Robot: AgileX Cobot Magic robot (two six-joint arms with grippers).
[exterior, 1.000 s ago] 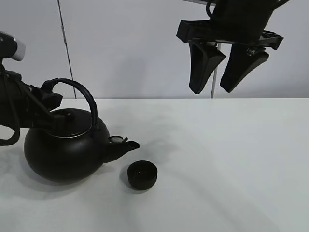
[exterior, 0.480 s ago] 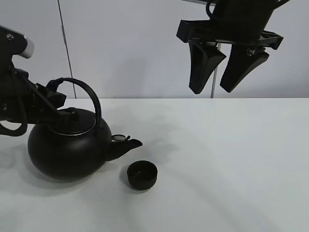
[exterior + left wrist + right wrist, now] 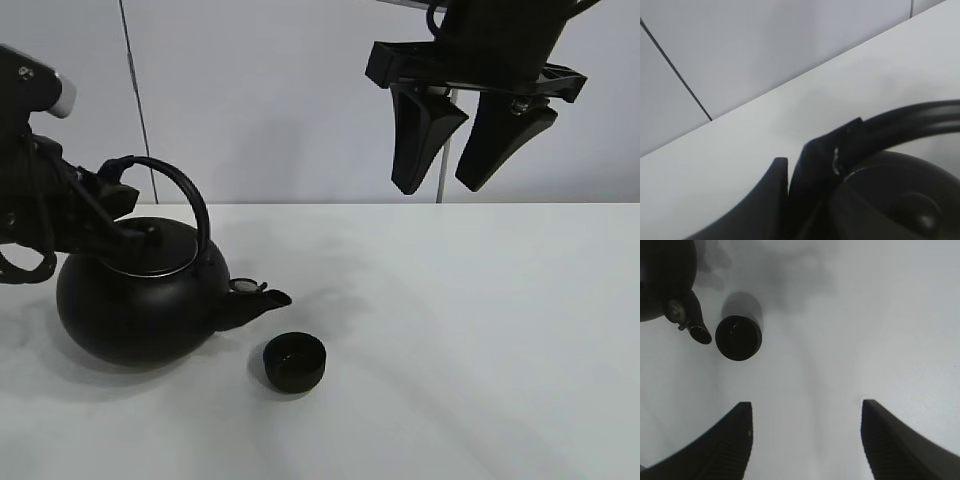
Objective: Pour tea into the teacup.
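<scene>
One teacup (image 3: pixel 294 361) near the kettle (image 3: pixel 130 305).

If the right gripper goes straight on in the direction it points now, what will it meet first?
Probably the bare table. The right gripper hangs open, pointing down, and its wrist view shows only tabletop between the fingers; the teacup lies off to one side.

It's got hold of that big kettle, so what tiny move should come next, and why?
Probably tilt the kettle a little toward the teacup. The left hand grips its arched handle, and the spout ends just over the cup, so tilting now would likely pour into it.
</scene>
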